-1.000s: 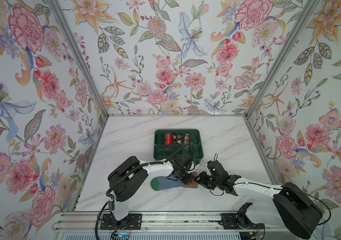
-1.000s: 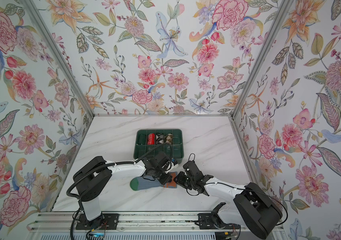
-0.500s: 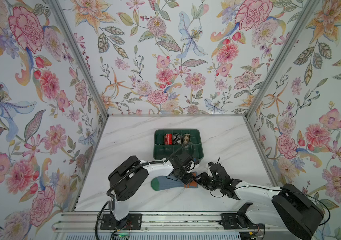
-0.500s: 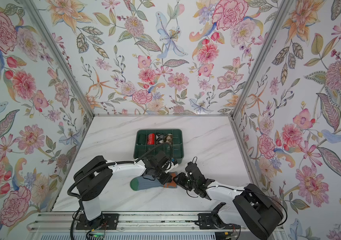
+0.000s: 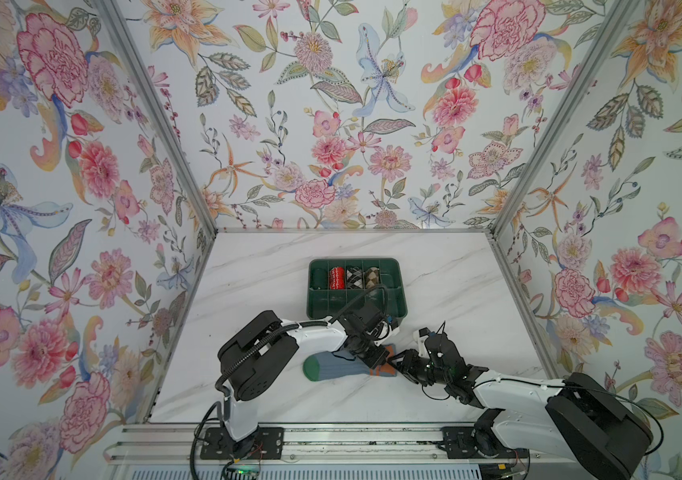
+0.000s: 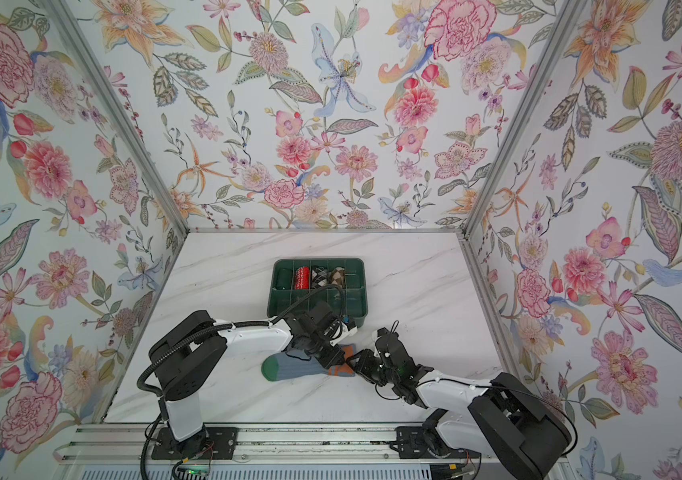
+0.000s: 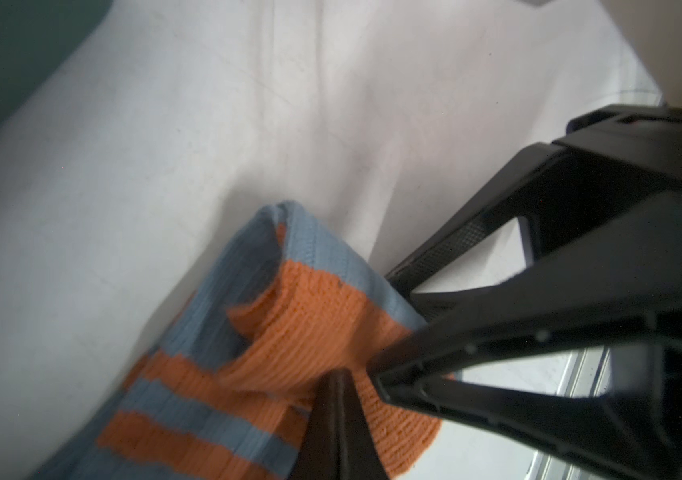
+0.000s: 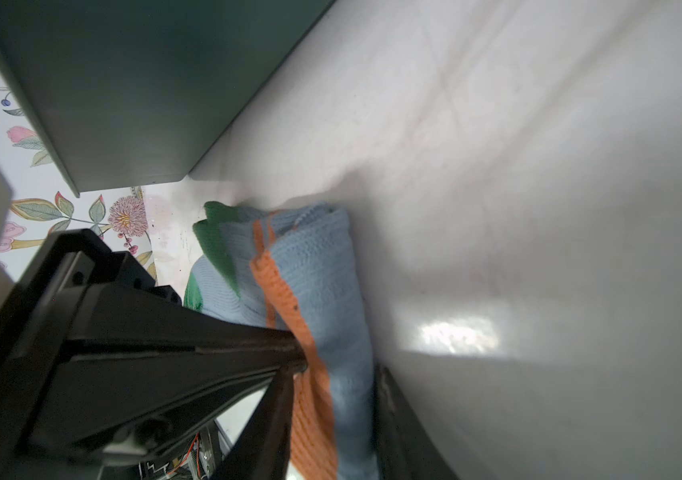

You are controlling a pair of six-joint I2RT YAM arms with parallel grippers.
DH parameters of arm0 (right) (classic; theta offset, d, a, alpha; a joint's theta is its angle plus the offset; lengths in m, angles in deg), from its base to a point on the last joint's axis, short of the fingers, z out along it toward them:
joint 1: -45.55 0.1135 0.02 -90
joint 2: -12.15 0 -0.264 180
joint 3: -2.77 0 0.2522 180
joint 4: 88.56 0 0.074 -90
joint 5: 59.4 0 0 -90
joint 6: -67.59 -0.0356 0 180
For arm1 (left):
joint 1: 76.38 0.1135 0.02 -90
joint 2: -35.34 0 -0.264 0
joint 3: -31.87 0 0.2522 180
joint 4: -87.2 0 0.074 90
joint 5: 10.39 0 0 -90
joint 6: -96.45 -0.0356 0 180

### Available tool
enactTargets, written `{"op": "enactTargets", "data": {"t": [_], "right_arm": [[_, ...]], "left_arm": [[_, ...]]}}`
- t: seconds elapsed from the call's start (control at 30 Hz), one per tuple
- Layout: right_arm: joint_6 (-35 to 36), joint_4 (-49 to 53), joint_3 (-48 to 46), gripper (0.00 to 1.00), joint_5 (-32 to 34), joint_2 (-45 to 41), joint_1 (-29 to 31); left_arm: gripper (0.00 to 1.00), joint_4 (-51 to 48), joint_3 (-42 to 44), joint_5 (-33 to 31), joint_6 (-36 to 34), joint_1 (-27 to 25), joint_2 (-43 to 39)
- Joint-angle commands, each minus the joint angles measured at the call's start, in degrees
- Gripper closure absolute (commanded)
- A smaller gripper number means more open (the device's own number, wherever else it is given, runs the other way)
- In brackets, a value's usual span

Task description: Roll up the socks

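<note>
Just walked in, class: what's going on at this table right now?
Two robot arms are working on grey-blue ribbed socks with green toes and orange stripes, lying on the white marble table in front of a green divided plastic tray. The left claw is shut, its tip at the orange cuff. The right claw is part open around that folded cuff end. Most of the length lies flat, unrolled.

Bright diffuse light; wrist views blurred; glare on table (image 8: 455,336).
</note>
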Motion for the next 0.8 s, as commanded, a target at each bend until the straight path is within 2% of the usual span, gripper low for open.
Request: {"op": "enactTargets", "data": {"t": [0.0, 0.17, 0.43, 0.63, 0.77], "right_arm": [[-1.22, 2.03, -2.73, 0.67, -0.57, 2.99, -0.07], [-2.66, -3.08, -4.02, 0.69, -1.05, 4.23, -0.6], [-2.33, -3.29, -3.68, 0.76, 0.1, 3.62, -0.95], [-0.64, 0.63, -2.32, 0.88, 1.69, 2.28, -0.75], [1.56, 8.56, 0.02, 0.98, 4.97, -1.08, 0.06]], "left_arm": [[1.0, -2.81, 1.55, -1.42, 0.44, 0.57, 2.91], [1.0, -2.14, 2.34, -1.16, 0.86, 0.74, 2.61], [1.0, -1.91, 2.53, -1.0, 0.96, 1.09, 2.34], [1.0, -1.95, 2.16, -0.8, 0.81, 1.44, 2.26], [1.0, -2.67, 1.28, -0.71, 0.87, 1.85, 0.98]]}}
